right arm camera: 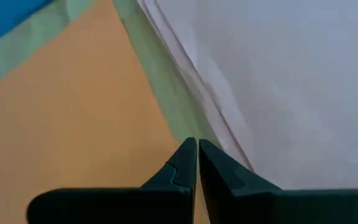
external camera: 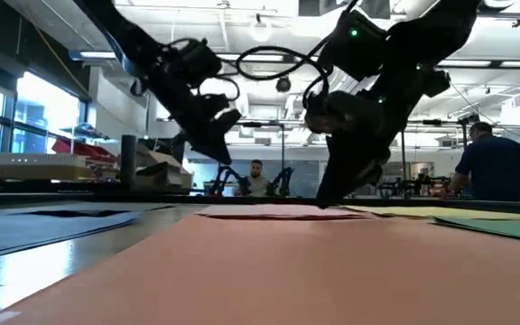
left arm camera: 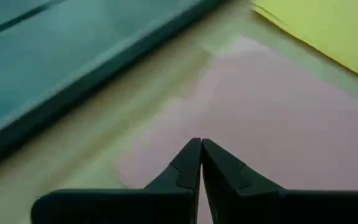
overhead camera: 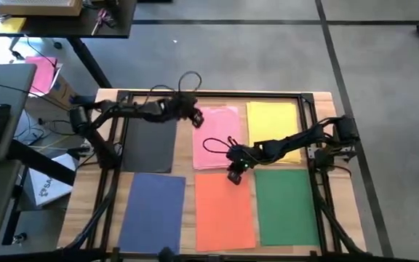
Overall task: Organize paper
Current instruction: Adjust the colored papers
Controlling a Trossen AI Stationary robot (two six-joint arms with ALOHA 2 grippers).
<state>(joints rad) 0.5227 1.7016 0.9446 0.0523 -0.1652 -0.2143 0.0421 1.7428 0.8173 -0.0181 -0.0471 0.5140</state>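
Six flat sheets of paper (overhead camera: 217, 138) lie in two rows on the worktop (overhead camera: 326, 102): grey, pink, yellow far; blue, orange, green near. Left hand (overhead camera: 197, 118), fingers together, hovers over pink's far-left corner; right hand (overhead camera: 234, 176), fingers together, sits at pink's near edge.

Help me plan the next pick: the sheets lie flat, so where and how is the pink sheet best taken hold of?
Probably at a corner or bare edge of the pink sheet, coming from above. It lies flat on the table, so nothing offers a side grip. The right gripper, fingers shut, sits at its near edge beside the orange sheet; the left gripper is at its far corner.
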